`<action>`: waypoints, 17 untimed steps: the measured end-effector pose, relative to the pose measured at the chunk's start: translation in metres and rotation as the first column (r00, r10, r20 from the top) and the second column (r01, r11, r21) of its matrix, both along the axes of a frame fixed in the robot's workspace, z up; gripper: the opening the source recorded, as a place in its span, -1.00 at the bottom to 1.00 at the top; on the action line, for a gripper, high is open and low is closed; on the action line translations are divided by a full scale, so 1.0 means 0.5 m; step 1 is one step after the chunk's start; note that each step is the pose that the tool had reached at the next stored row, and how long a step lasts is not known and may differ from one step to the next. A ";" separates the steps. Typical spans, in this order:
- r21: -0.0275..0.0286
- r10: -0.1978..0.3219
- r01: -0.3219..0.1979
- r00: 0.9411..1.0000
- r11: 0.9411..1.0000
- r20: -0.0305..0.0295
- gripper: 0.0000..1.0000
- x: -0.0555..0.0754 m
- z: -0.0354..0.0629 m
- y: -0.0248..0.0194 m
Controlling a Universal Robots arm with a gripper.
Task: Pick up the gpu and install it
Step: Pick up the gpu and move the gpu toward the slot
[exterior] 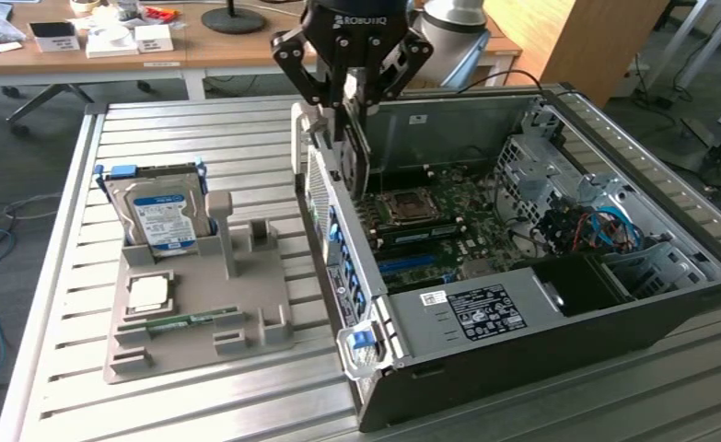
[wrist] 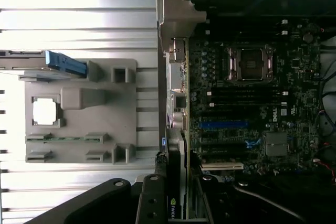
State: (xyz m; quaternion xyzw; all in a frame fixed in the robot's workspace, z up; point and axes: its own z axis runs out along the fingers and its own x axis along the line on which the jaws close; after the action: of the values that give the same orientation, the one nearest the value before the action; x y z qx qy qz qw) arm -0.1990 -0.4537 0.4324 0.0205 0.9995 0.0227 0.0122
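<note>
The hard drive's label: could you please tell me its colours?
Blue and white label; exterior view shows it best.

Robot arm (exterior: pixel 459 23) enters at the top centre of the exterior view, its black gripper (exterior: pixel 350 103) pointing straight down. The two linked fingers (exterior: pixel 294 66) are drawn partway together, pinching the top edge of the gpu (exterior: pixel 357 152), which hangs upright between them.

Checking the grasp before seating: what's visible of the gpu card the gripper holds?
Thin, flat, dark gpu card hangs on edge, roughly upright, clamped by the black gripper. It is at the open black computer case, beside its perforated rear wall, above the motherboard. The wrist view shows it edge-on with a small logo. Slot contact: cannot tell.
</note>
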 end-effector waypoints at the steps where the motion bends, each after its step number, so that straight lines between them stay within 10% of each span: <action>1: 0.000 0.000 0.000 1.000 1.000 0.000 -0.47 0.006 0.000 0.0001; 17: 0.000 0.000 0.000 1.000 1.000 0.000 -0.47 0.112 0.000 0.0033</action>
State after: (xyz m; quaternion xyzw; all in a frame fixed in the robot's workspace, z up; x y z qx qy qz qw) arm -0.1430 -0.4520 0.4323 0.0206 0.9995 0.0227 0.0123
